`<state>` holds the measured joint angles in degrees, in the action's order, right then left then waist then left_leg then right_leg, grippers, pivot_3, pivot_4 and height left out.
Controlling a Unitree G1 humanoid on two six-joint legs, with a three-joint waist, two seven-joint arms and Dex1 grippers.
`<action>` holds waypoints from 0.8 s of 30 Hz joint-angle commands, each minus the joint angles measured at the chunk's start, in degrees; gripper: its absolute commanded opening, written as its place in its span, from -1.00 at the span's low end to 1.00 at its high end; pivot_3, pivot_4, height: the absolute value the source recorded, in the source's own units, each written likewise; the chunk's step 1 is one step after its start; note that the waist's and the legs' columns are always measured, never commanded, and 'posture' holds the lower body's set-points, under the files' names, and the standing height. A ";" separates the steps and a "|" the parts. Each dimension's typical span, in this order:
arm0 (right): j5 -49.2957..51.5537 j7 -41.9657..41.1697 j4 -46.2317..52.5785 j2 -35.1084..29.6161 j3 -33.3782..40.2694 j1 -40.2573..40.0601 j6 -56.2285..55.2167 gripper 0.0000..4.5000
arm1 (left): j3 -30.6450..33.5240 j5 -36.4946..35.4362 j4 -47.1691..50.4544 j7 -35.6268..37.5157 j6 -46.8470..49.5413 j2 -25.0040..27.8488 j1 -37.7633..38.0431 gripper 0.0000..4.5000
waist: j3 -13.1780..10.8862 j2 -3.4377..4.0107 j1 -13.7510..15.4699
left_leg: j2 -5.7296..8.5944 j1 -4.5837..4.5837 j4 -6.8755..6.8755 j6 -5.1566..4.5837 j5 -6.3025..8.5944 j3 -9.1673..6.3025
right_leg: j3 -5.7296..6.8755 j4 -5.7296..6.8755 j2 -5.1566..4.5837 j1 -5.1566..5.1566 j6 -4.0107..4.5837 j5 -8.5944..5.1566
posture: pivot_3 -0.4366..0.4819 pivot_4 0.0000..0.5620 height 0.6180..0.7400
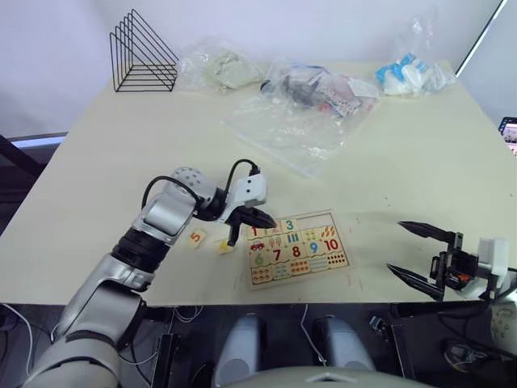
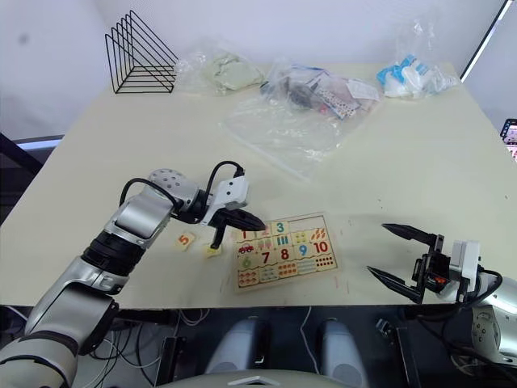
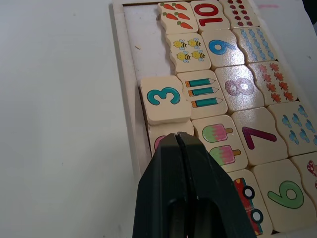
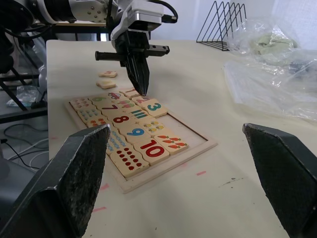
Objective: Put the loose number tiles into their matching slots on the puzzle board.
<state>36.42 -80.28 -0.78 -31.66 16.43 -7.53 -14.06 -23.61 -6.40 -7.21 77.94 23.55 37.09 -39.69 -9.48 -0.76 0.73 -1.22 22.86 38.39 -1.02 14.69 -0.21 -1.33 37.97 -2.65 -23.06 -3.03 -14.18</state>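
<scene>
Just beyond closed left gripper, 3 tile

a black wire triangular file rack stands at the far left corner of the pale cream rectangular table, with crumpled clear plastic bags spread to its right along the far edge, one holding blue-and-white items.

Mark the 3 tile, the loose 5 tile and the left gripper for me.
3 tile (image 3: pixel 164 96): left wrist view, on its blue digit.
5 tile (image 2: pixel 186 239): right eye view, centre of its face.
left gripper (image 3: pixel 177 136): left wrist view, tip of its shut fingers.
</scene>
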 commanded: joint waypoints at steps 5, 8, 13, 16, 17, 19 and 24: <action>0.66 0.12 1.66 -0.22 0.79 0.01 -1.03 1.00 | -0.30 1.20 1.19 -0.03 -1.16 -0.73 -0.04 -0.99 | 0.00 0.00 -0.05 | 0.00 0.00 0.00 0.00 0.00 -0.01 | 0.00 0.00 0.00 0.00 0.00 0.00 | -0.05 -0.47 1.00; 0.62 0.12 1.57 -0.28 0.76 0.11 -1.00 1.00 | -0.54 1.28 1.01 -0.29 -1.09 -1.20 -0.19 -0.99 | 0.00 0.00 -0.05 | 0.00 0.00 0.00 0.00 0.00 0.00 | 0.00 0.00 0.00 0.00 0.00 0.00 | -0.05 -0.47 1.00; 0.61 0.12 1.64 -0.25 0.73 0.08 -1.02 1.00 | -0.67 1.56 0.72 -0.90 -1.18 -1.81 -0.26 -0.99 | 0.00 0.00 -0.05 | 0.00 0.00 0.00 0.00 0.00 0.00 | -0.01 0.00 0.00 0.00 0.00 0.00 | -0.05 -0.47 1.00; 0.63 0.12 1.72 -0.20 0.70 0.00 -1.03 1.00 | -0.75 1.81 0.80 -0.94 -1.21 -1.95 -0.13 -0.99 | 0.00 0.00 -0.05 | 0.00 0.00 0.00 0.00 0.00 0.00 | -0.01 0.00 0.00 0.00 0.00 0.00 | -0.05 -0.47 1.00; 0.62 0.12 1.73 -0.19 0.68 -0.04 -1.04 1.00 | -0.75 1.85 0.88 -0.93 -1.22 -1.97 -0.06 -0.99 | 0.00 0.00 -0.06 | 0.00 0.00 0.00 0.00 0.00 0.00 | -0.01 0.00 0.00 0.00 0.00 0.00 | -0.05 -0.47 1.00; 0.61 0.13 1.73 -0.17 0.65 -0.05 -1.02 1.00 | -0.77 1.92 1.01 -0.90 -1.20 -1.98 0.05 -0.99 | 0.00 0.00 -0.06 | 0.00 0.00 0.00 0.00 0.00 0.00 | -0.01 0.00 0.00 0.00 0.00 0.00 | -0.05 -0.47 1.00; 0.55 0.17 1.73 -0.07 0.53 -0.05 -1.05 1.00 | -0.79 2.02 1.16 -1.00 -1.21 -2.08 0.10 -0.99 | 0.00 0.00 -0.05 | 0.00 0.00 0.00 0.00 0.00 0.00 | -0.01 0.00 0.00 0.00 0.00 0.00 | -0.05 -0.47 1.00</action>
<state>36.42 -80.12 -0.78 -31.66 16.43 -7.51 -14.09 -24.86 -4.48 -7.37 77.04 23.16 35.20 -39.61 -9.48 -0.76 0.67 -1.22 22.86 38.39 -1.02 14.69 -0.21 -1.34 37.97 -2.65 -23.07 -3.04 -14.18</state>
